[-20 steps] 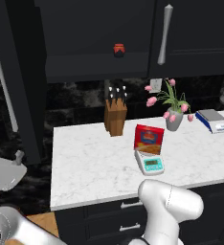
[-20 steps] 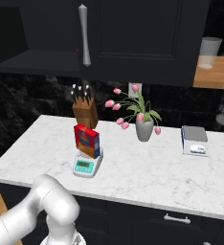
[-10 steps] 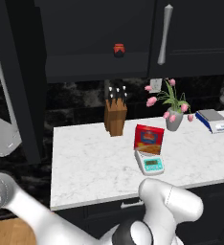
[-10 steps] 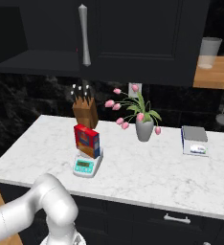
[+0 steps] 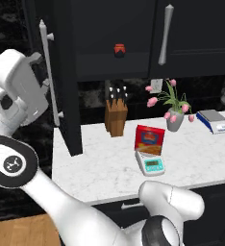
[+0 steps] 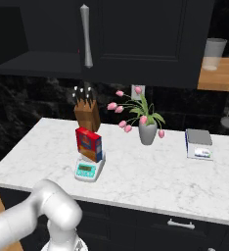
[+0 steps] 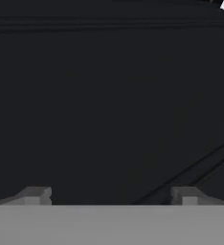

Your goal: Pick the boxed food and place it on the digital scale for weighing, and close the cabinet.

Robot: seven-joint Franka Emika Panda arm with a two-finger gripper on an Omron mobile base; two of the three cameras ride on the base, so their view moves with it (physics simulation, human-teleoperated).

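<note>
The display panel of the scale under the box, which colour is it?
Teal, clearest in the right base view on the digital scale.

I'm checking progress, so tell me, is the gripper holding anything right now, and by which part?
Nothing is held. The gripper is open, its fingertips apart facing the dark cabinet door. The boxed food stands on the digital scale.

Bystanders on your white marble countertop (image 5: 100, 168)

You have a wooden knife block with dark handles (image 5: 116, 113) near the back wall, a grey vase of pink tulips (image 6: 147, 128) to its right, and a blue-edged scale with a square grey plate (image 6: 198, 143) further right. A small red jar with a black lid (image 5: 118, 50) sits up on the shelf.
</note>
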